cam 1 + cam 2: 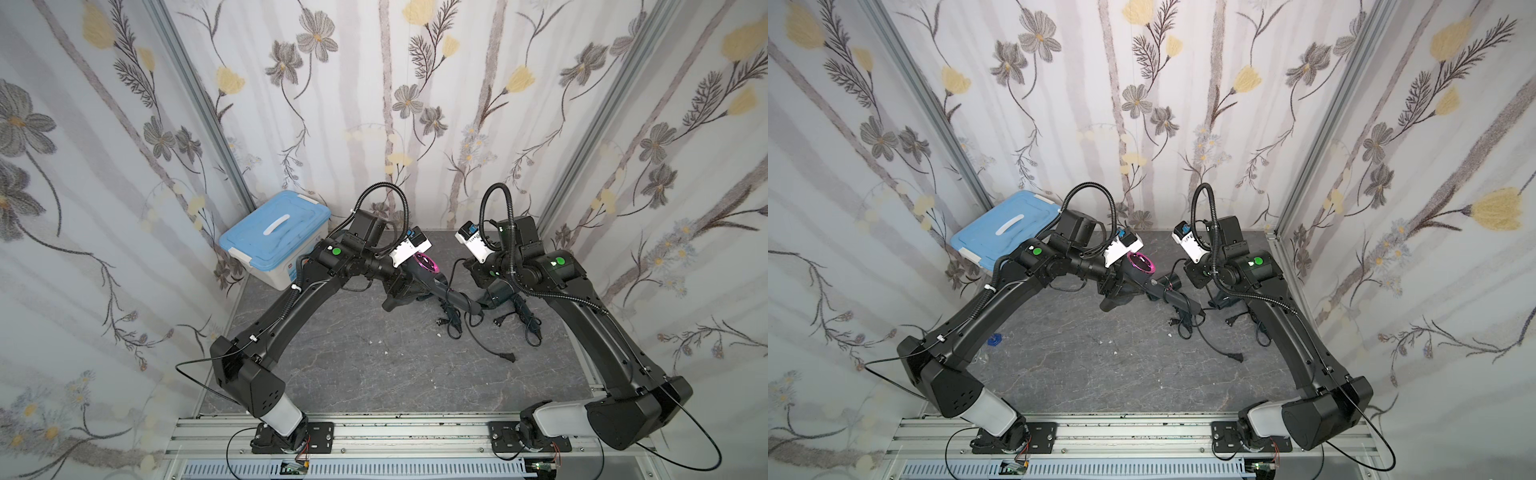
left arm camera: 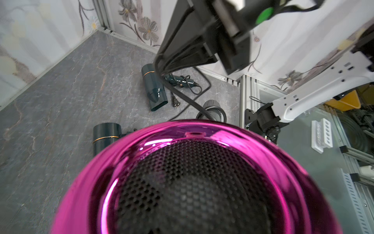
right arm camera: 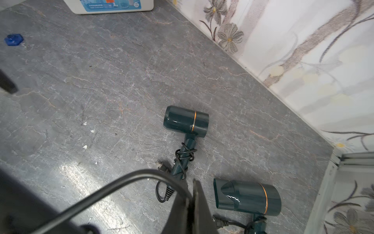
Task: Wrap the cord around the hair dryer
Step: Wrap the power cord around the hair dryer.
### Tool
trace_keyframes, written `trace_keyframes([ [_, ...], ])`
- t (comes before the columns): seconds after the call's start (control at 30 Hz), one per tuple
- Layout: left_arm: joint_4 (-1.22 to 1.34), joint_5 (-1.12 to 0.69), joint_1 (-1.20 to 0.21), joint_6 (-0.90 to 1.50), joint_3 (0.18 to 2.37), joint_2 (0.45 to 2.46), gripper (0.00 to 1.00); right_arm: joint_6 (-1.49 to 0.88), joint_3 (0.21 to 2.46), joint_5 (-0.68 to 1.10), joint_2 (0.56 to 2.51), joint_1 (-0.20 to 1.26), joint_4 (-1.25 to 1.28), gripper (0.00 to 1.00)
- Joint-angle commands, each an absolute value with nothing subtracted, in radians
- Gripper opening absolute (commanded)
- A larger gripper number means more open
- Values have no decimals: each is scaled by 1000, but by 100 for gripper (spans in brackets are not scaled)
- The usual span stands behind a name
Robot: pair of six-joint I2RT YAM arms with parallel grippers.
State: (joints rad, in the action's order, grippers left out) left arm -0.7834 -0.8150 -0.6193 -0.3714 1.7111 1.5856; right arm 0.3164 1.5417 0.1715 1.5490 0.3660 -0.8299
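Pink hair dryer [image 2: 194, 178] fills the lower frame, gripped by my left end effector [image 1: 405, 286]; right end effector [image 3: 191, 192] pinches the cord [image 3: 121, 176]. Mid-wrap, I'd say: next loop needs tension.

The light is bright and even. Glare lies on the table [image 3: 81, 174] and on the blurred hair dryer [image 2: 113, 154].

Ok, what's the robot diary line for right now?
task: wrap cord around hair dryer | left claw: shut on hair dryer | right claw: shut on cord | green dryers: lying on table
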Motion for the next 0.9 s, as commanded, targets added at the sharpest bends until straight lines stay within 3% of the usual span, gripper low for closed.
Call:
trace_keyframes([
  [0.0, -789, -1032, -621, -408, 1723, 1564, 0, 347, 1545, 294, 1586, 335, -715, 0],
  [0.13, -658, -1159, -595, -296, 1717, 1547, 0, 339, 1530, 467, 1642, 290, -654, 1],
  [0.4, -256, -1230, -505, 30, 1659, 1536, 0, 281, 1375, 777, 1603, 183, -456, 34],
  [0.57, -112, -1204, -479, 155, 1647, 1535, 0, 254, 1272, 850, 1554, 154, -366, 46],
  [0.87, 180, -1144, -414, 409, 1590, 1521, 0, 178, 1101, 913, 1491, 114, -200, 58],
])
